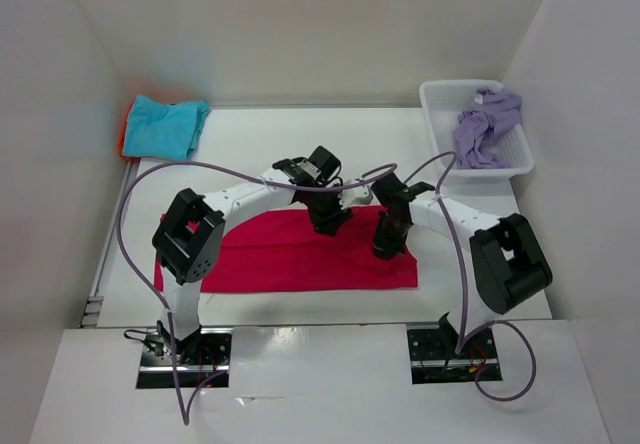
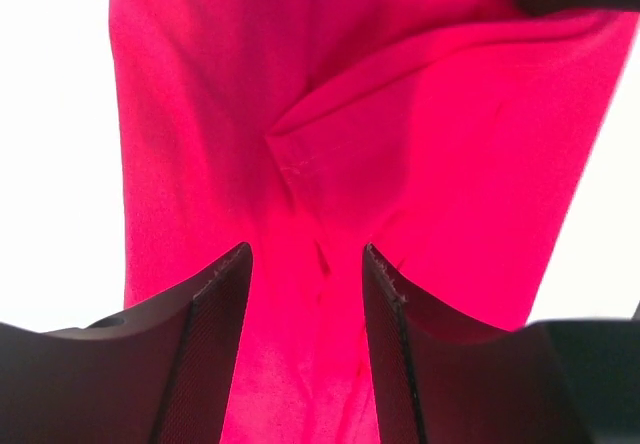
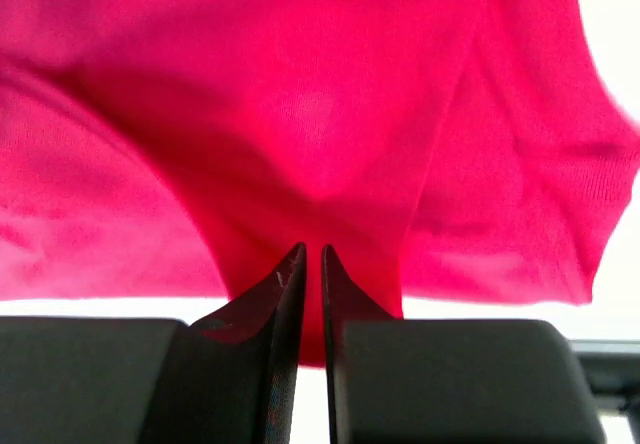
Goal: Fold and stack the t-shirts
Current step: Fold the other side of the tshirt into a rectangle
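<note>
Right fingers (image 3: pixel 285 304) pinch magenta-red shirt (image 1: pixel 290 254) — left fingers (image 2: pixel 215 344) apart.

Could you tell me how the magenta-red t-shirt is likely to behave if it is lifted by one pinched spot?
Probably floppy: the magenta-red t-shirt tents to a peak where the right end effector pinches it, so the rest would likely drape. It probably bunches rather than slides whole when pushed, given the soft folds in the left wrist view.

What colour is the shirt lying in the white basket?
The shirt is pale lavender; top external view.
</note>
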{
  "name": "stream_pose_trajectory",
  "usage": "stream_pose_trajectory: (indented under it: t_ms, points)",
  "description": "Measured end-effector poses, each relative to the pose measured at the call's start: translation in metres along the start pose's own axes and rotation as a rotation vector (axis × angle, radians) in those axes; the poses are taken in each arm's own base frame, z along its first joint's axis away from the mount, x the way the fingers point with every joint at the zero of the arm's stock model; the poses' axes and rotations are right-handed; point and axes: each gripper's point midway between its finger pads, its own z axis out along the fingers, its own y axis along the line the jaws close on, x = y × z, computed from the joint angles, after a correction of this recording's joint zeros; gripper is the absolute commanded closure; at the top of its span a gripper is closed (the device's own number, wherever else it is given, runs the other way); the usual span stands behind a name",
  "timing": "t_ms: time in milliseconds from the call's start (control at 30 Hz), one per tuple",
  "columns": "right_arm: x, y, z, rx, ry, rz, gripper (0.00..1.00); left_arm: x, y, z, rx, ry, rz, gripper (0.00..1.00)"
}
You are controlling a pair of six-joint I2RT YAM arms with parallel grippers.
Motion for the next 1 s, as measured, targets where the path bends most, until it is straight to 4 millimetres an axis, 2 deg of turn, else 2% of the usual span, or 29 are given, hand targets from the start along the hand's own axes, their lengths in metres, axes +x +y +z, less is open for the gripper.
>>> stream_pose_trajectory:
  t_ms: [100,233,400,467,533,567,600,667,800,900,933,1000]
  points:
    - [0.015,0.004,-0.012,-0.009,-0.006,-0.011,0.85,0.005,0.004,0.006,-0.008,0.015,-0.024,0.41]
    - [0.049,0.016,-0.016,-0.033,0.029,-0.071,0.85,0.007,0.01,0.014,-0.024,0.016,-0.037,0.39]
    - [0.073,0.002,-0.012,-0.001,0.086,-0.047,0.85,0.006,0.016,0.013,-0.041,0.006,-0.048,0.39]
    - [0.075,0.0,-0.015,-0.001,0.088,-0.035,0.85,0.006,0.02,0.009,-0.04,-0.005,-0.064,0.39]
    - [0.075,0.002,-0.019,-0.016,0.077,-0.025,0.85,0.008,0.029,0.001,-0.049,-0.022,-0.075,0.35]
    - [0.074,0.002,-0.022,-0.021,0.069,-0.022,0.81,0.007,0.031,-0.003,-0.053,-0.03,-0.072,0.35]
    - [0.074,0.001,-0.024,-0.022,0.063,-0.017,0.73,0.008,0.035,-0.008,-0.061,-0.036,-0.071,0.33]
    - [0.073,-0.001,-0.028,-0.013,0.052,-0.005,0.68,0.008,0.036,-0.014,-0.062,-0.039,-0.043,0.32]
    - [0.071,-0.008,-0.034,0.018,0.024,0.026,0.51,0.015,0.013,-0.008,0.014,-0.015,0.039,0.28]
    - [0.068,-0.012,-0.039,0.029,-0.008,0.053,0.49,0.025,-0.004,0.002,0.066,0.007,0.068,0.23]
    - [0.067,-0.012,-0.04,0.026,-0.016,0.06,0.49,0.026,-0.007,0.004,0.074,0.009,0.072,0.19]
    - [0.065,-0.013,-0.04,0.027,-0.029,0.071,0.48,0.024,-0.007,0.006,0.073,-0.003,0.082,0.18]
